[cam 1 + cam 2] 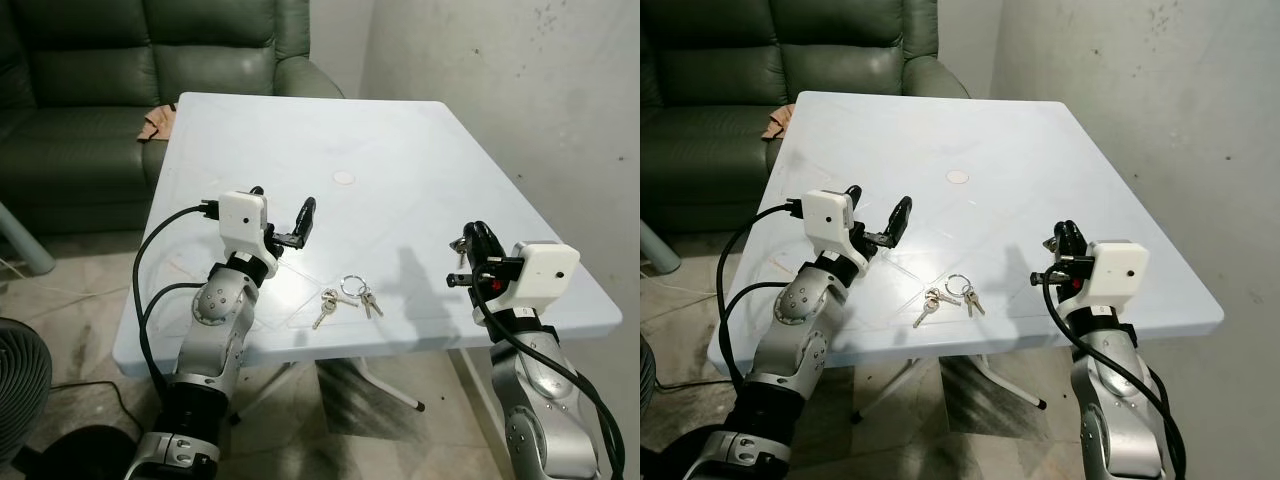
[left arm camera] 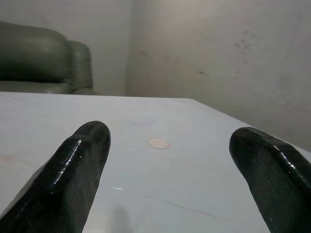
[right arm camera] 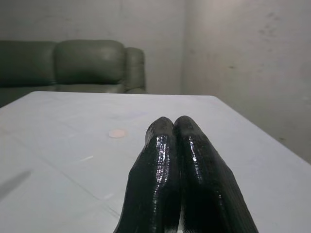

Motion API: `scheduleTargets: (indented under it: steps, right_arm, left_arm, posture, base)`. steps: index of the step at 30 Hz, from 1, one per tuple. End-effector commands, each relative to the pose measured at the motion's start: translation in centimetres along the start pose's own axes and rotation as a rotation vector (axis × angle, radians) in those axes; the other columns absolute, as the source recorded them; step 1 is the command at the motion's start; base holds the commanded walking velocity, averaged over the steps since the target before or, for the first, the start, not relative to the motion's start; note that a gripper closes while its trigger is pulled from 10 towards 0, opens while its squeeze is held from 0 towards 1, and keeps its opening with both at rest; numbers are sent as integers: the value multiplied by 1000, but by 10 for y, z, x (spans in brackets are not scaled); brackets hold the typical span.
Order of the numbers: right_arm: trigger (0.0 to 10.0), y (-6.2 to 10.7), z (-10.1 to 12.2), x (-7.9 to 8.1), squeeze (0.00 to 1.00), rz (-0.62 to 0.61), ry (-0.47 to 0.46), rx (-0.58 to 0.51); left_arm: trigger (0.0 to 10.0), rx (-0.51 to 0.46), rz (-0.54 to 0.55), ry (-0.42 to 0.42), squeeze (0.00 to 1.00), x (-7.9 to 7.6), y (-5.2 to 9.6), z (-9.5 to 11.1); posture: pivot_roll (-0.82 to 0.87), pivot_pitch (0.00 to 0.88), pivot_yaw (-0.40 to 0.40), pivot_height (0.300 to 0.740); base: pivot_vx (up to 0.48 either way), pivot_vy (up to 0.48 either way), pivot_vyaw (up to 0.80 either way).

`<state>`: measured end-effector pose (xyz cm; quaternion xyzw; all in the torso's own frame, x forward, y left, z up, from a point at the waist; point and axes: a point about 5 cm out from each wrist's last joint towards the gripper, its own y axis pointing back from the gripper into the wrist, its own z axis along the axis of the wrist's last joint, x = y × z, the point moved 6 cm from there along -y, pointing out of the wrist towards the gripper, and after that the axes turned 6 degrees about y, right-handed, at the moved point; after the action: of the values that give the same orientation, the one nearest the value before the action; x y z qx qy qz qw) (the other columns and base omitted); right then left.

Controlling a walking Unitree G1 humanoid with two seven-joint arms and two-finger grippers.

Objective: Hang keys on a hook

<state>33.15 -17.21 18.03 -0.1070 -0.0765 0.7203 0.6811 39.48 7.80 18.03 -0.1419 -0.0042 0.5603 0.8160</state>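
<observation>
A bunch of keys (image 1: 345, 296) on a ring is lying flat on the pale blue table (image 1: 400, 160), close to its near edge. The left gripper (image 1: 283, 213) is hovering above the table, up and to the left of the keys, with its two black fingers (image 2: 80, 165) spread wide apart and holding nothing. The right gripper (image 1: 470, 240) is hanging over the table to the right of the keys, well apart from them, its fingers (image 3: 177, 160) pressed together around a small metal object. A dark green sofa (image 1: 120, 70) is standing behind the table.
</observation>
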Motion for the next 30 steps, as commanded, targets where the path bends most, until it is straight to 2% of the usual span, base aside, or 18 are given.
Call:
scheduleTargets:
  steps: [1, 11, 17, 30]
  right_arm:
    - [10000, 1, 1, -3, 0, -6, 3, 1]
    - [10000, 0, -1, -6, 0, -20, 8, 6]
    - [10000, 1, -2, -8, 0, -38, 9, 9]
    - [10000, 1, -3, -8, 0, -45, 12, 13]
  left_arm:
    - [10000, -5, -21, -6, 0, -5, -5, 3]
    - [10000, 8, 5, -12, 0, 7, -7, 2]
    - [10000, 22, 48, -12, 0, 21, -9, 2]
    - [10000, 51, 79, 15, 0, 28, -9, -4]
  posture:
    - [34, 37, -40, 740]
    - [21, 22, -32, 740]
    - [12, 17, -22, 740]
    - [7, 22, -13, 740]
  base:
    - [0, 0, -706]
    - [0, 0, -706]
    - [0, 0, -716]
    - [0, 0, -726]
